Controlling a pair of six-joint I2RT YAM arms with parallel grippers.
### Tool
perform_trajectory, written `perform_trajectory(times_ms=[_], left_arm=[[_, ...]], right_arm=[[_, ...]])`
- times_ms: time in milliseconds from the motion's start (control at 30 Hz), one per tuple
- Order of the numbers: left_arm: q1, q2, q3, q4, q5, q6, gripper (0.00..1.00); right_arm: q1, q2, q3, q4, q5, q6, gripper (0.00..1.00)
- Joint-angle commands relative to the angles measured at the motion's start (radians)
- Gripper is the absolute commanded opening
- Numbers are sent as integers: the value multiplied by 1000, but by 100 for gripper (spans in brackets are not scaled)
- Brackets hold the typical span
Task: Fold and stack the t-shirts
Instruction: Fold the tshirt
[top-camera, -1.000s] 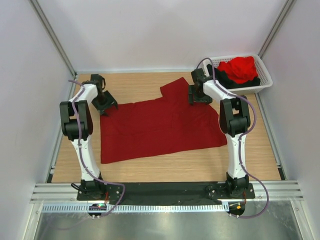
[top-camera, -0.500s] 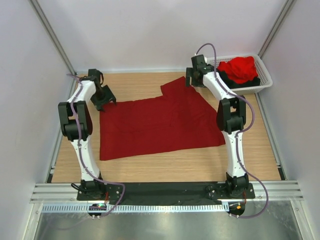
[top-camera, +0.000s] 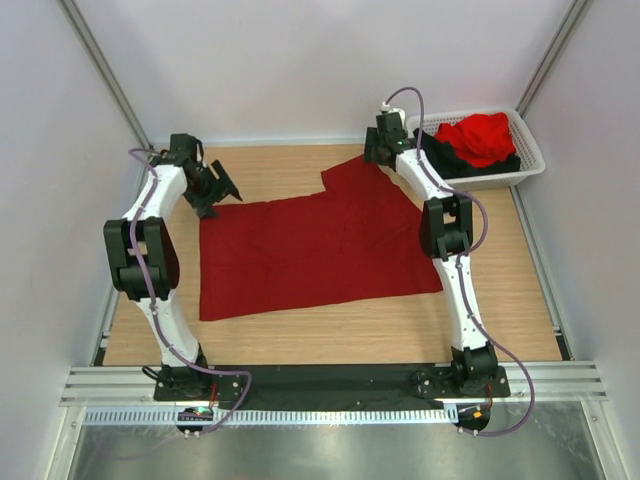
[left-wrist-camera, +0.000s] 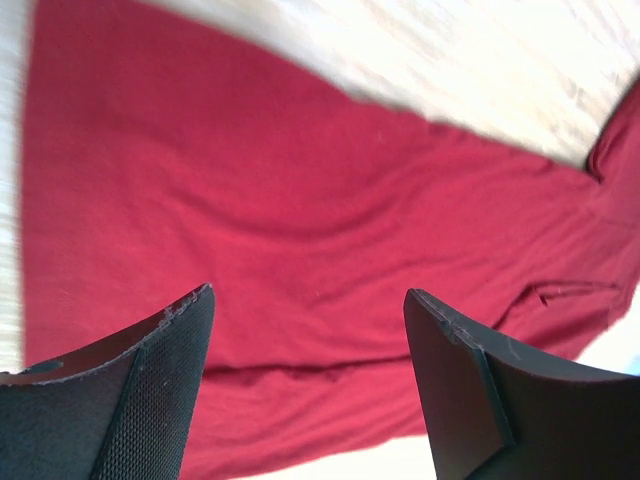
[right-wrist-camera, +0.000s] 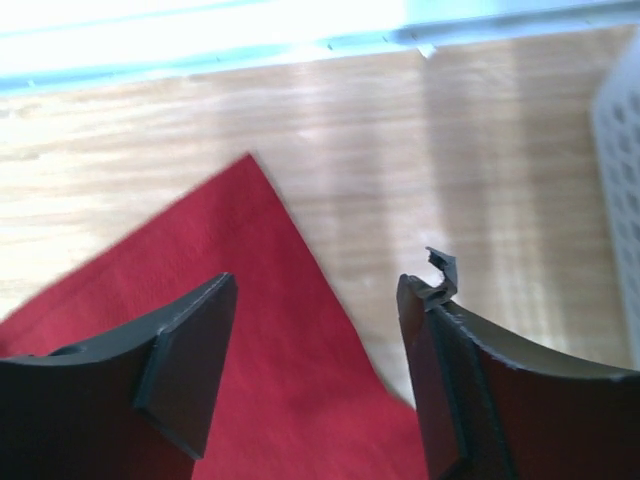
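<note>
A dark crimson t-shirt (top-camera: 310, 250) lies spread flat on the wooden table, one sleeve pointing to the back right. It fills the left wrist view (left-wrist-camera: 300, 220) and shows in the right wrist view (right-wrist-camera: 200, 300). My left gripper (top-camera: 222, 190) is open and empty, just beyond the shirt's far left corner. My right gripper (top-camera: 375, 152) is open and empty, above the tip of the far sleeve. A brighter red t-shirt (top-camera: 484, 135) and a black one (top-camera: 450, 158) lie bunched in the white basket (top-camera: 528, 150).
The basket stands at the back right corner, close beside my right arm; its white lattice wall (right-wrist-camera: 622, 200) shows at the right edge of the right wrist view. White walls enclose the table on three sides. Bare wood (top-camera: 330, 320) lies in front of the shirt.
Both grippers have moved toward the back: the left off the shirt's far left corner, the right from the sleeve's base to its tip. The shirt lies a little flatter.
</note>
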Motion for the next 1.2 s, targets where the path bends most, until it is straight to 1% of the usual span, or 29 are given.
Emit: perform_trajectory(times_ms=[0,133,300,500,600,767,933,967,1167], left_arm=[[-8,-73,-48,53,69,-33,78],[-13,-93,-91,67,69,-36,78],[-22,-118,-160,115,137,-92,77],[-36,-150,-202,144,158,-106,77],[-38,-162,-212,150,160,-109,77],[-38,-184,-232,164,164,-115,76],[-38,-201,-246,165,172,-114,76],[-38,-202,-251,165,169,-111,76],[-36,-182,-229,138,117,-92,76]], right_arm=[[2,27,85,110,-24,20,72],[2,55,90,136,-38,32,67],[11,95,106,150,-39,41,60],[42,152,179,121,10,-40,54],[56,155,179,119,20,-74,54],[60,187,206,133,27,-83,52],[63,204,223,139,31,-89,42],[63,202,223,141,33,-91,36],[65,190,217,147,65,-106,16]])
